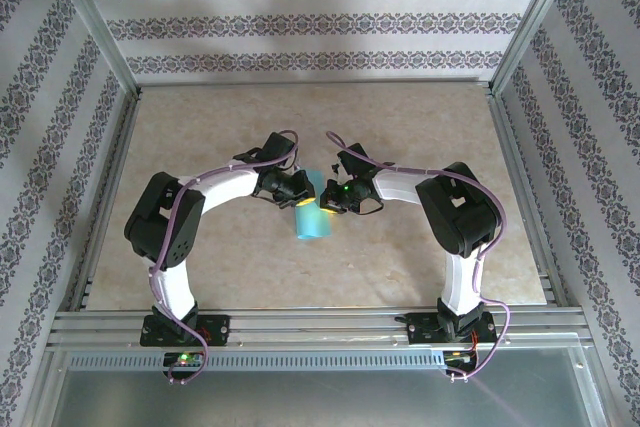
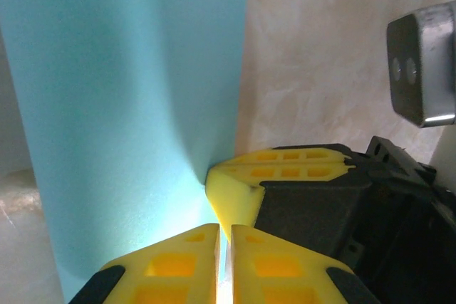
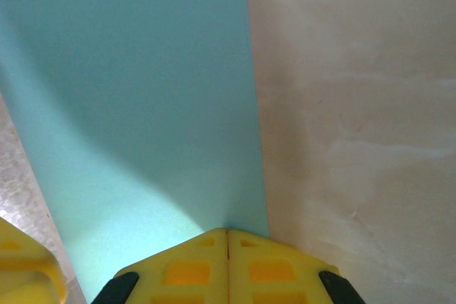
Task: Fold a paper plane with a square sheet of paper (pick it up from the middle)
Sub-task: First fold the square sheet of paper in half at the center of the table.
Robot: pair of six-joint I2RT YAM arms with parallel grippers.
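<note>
Tabletop (image 1: 420,137), beige and marbled, carries both arms, which curve inward and meet near its centre. Left arm (image 1: 215,187) and right arm (image 1: 410,182) face each other across the light-blue paper (image 1: 312,219), a narrow strip at mid-table with its far end between the two grippers. Left gripper (image 2: 225,236): fingers drawn almost together, with the paper edge running into the thin slit between them. Right gripper (image 3: 228,234): fingers fully closed, holding nothing, the paper edge passing to the right of their seam, with one fingertip (image 2: 285,165) touching the sheet just beside the left gripper.
</note>
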